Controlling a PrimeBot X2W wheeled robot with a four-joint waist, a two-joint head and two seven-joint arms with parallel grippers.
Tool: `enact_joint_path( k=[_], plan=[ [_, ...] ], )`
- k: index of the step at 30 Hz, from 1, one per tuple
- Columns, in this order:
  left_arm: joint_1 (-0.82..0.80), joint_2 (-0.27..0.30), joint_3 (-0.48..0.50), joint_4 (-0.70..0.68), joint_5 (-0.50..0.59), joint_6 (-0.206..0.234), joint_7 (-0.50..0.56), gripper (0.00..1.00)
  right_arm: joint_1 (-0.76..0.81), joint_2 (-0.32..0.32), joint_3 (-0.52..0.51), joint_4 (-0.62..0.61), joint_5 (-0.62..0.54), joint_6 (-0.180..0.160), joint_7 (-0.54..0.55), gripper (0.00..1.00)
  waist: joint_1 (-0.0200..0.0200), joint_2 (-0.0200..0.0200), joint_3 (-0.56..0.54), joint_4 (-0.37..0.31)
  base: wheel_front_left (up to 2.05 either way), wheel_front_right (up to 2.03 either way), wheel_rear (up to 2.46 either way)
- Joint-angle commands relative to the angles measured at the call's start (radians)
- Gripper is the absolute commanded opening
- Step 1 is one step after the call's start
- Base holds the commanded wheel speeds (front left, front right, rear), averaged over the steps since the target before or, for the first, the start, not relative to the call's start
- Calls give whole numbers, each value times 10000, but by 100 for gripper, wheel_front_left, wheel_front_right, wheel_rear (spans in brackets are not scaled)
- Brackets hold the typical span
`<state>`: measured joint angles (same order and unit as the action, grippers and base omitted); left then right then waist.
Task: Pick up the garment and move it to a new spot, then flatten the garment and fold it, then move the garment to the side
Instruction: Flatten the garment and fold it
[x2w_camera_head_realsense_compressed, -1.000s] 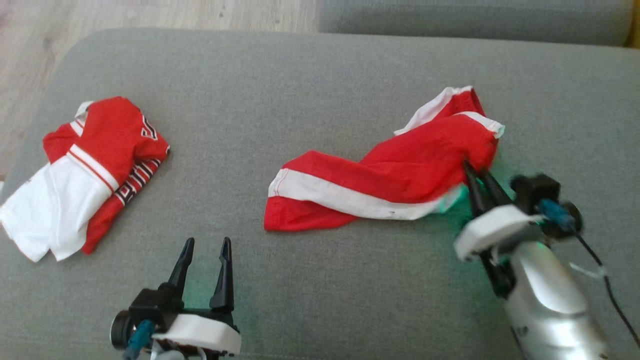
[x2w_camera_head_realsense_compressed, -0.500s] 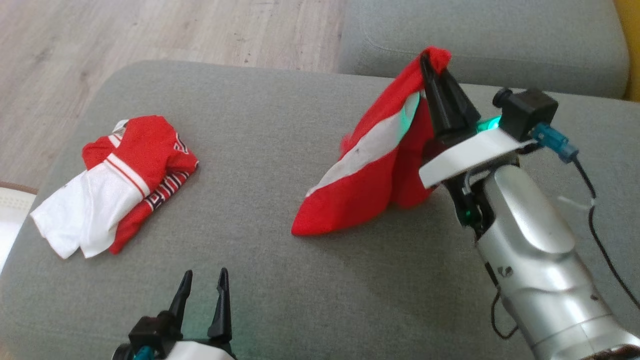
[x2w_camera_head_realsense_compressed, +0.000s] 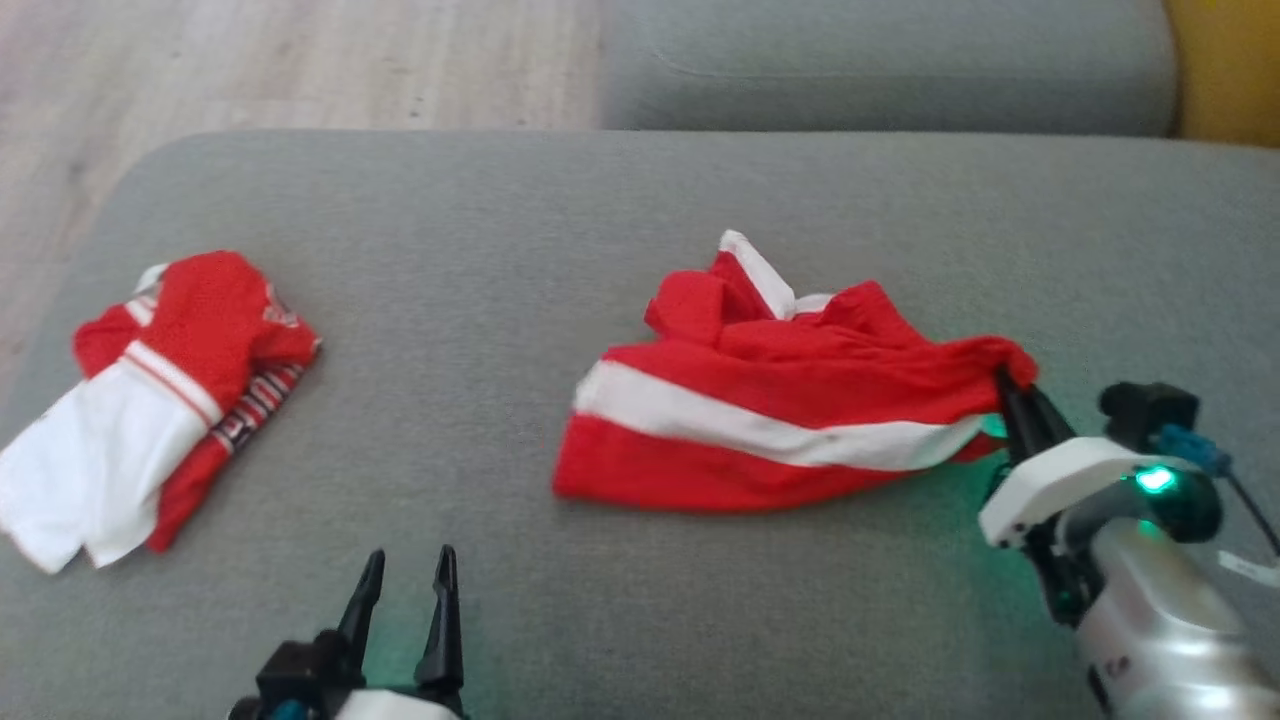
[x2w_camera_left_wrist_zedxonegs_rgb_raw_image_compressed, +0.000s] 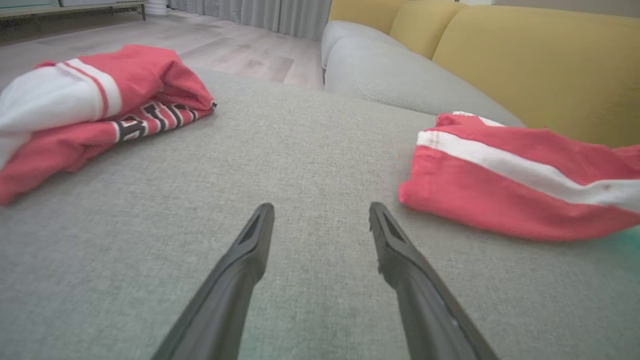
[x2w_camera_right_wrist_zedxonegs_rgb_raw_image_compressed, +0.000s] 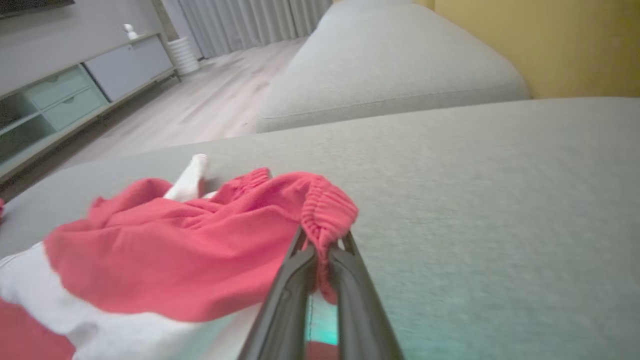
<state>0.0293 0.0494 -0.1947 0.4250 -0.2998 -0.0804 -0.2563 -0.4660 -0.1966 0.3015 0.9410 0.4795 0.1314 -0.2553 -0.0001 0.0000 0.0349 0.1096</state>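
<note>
Red cloth with one broad white band, the garment (x2w_camera_head_realsense_compressed: 770, 430) lies crumpled on the grey cushion (x2w_camera_head_realsense_compressed: 600, 220), somewhat right of its middle and well away from the far edge. Its left end is quite flat on the fabric, and there the white band runs along the length between two red parts. The far part is bunched into folds, and one small white-edged piece stands up from them. At the right end the cloth narrows to a gathered, elastic-looking hem.

The right gripper (x2w_camera_head_realsense_compressed: 1010, 385) is clamped on this hem: in the right wrist view the two dark fingers are pressed together with the red gathers between them, and a loop of the hem stands just above the fingertips. The gripper is low, near the right edge of the cushion, and a green light glows on its wrist and on the fabric below.

The left gripper (x2w_camera_head_realsense_compressed: 405, 570) is at the near edge of the cushion with its fingers parted and nothing between them. Whether the tips touch the fabric, I cannot tell.

Near the left edge lies a second garment (x2w_camera_head_realsense_compressed: 160, 390), red and white with dark letters, folded and well apart from the first. Behind the cushion are a wooden floor (x2w_camera_head_realsense_compressed: 250, 60) and another grey seat (x2w_camera_head_realsense_compressed: 880, 60).
</note>
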Motion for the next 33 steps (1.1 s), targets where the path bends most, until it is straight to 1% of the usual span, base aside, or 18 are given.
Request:
enact_joint_path(
  k=[1,5,7,9,10,12,14,17,21,26,31,33],
  plan=[
    [-575,9,229,-274,-17,-7,-55,100,-544,-132,-75,14,-201,-7,-63,0,1,0,206,-276,0,0,0],
    [-821,9,119,-253,-30,13,-55,100,-886,-226,-494,973,-836,-7,-63,0,1,0,332,-398,0,0,0],
    [-868,9,89,-253,-37,14,-55,100,-987,-187,-596,1095,-965,-7,-63,0,1,0,361,-408,0,0,0],
    [-930,9,71,-264,-32,18,-55,100,-1135,-101,-778,1068,-1372,-7,-63,100,1,0,415,-424,0,0,0],
    [-951,9,76,-267,-34,24,-55,100,-1154,-38,-880,914,-1591,-7,-64,100,1,0,431,-430,0,0,0],
    [-979,9,102,-267,-25,43,-55,100,-1079,61,-1118,154,-2155,-7,-64,100,1,0,456,-451,0,0,0],
    [-981,9,189,-275,17,92,-55,100,-768,183,-1460,-1019,-2863,-7,-64,100,1,0,443,-499,0,0,0],
    [-935,9,345,-278,86,139,-55,100,38,576,-1999,-2653,-3732,-7,-64,100,1,0,363,-601,0,0,0],
    [-883,9,436,-292,136,114,-55,100,1174,1037,-2263,-3920,-4137,-7,-64,100,1,0,183,-739,0,0,0],
    [-750,9,337,-340,-5,81,-55,100,2560,1337,-2343,-4411,-4263,-7,-64,100,1,0,-36,-1005,0,0,0],
    [-855,9,48,-384,-261,-64,-55,100,2906,1418,-2264,-4462,-4227,-7,-64,100,1,0,26,-1304,0,0,0],
    [-1064,9,-227,-321,-703,-240,-55,100,2878,1432,-2201,-4498,-4185,-7,-64,100,1,0,130,-1432,0,0,0]
  ],
)
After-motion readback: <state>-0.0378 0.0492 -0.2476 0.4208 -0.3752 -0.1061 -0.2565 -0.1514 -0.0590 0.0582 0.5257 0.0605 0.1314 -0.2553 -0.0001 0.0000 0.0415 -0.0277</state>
